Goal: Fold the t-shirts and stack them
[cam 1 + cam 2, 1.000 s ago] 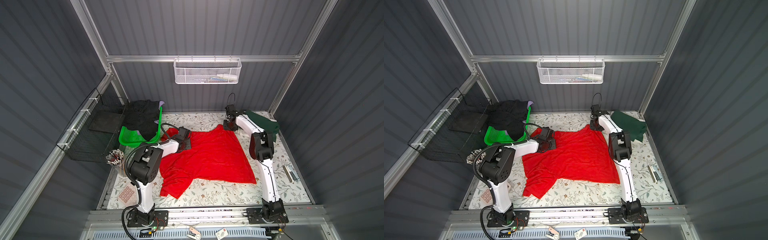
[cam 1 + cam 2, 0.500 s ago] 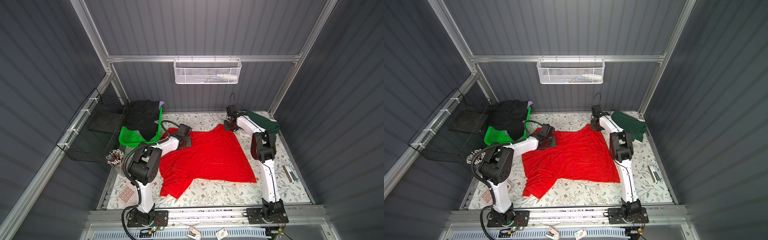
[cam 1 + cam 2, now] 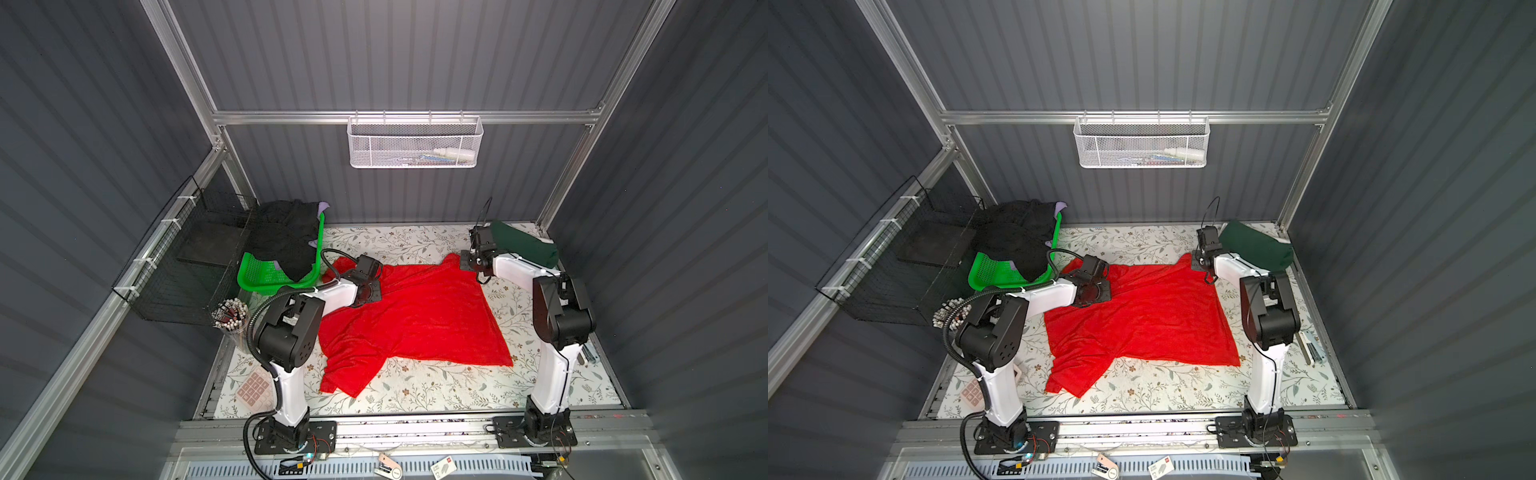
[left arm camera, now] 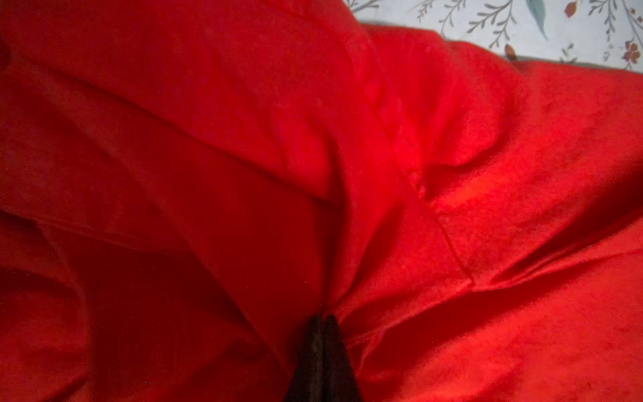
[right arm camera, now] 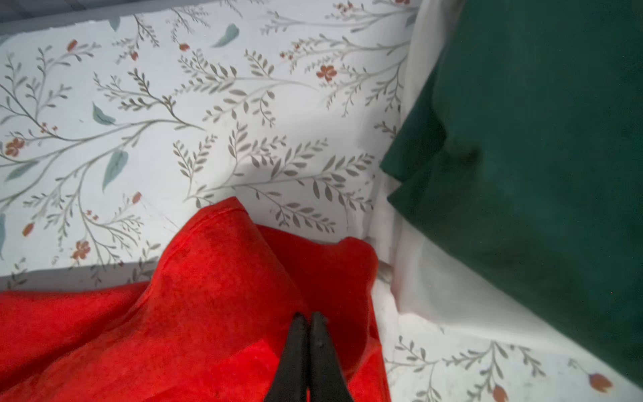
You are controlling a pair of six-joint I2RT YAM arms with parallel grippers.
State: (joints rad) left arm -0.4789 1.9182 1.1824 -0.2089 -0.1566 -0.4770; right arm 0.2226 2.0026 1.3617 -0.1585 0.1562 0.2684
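Basket (image 3: pixel 270 286) rear L; front mat (image 3: pixel 436 395) free

Red t-shirt (image 3: pixel 1142 320) on floral table (image 3: pixel 1142 395)

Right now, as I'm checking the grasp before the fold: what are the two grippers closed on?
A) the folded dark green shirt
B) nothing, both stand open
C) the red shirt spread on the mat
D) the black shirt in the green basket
C: the left gripper and the right gripper are both shut, with folds of the red t-shirt gathered at their tips.
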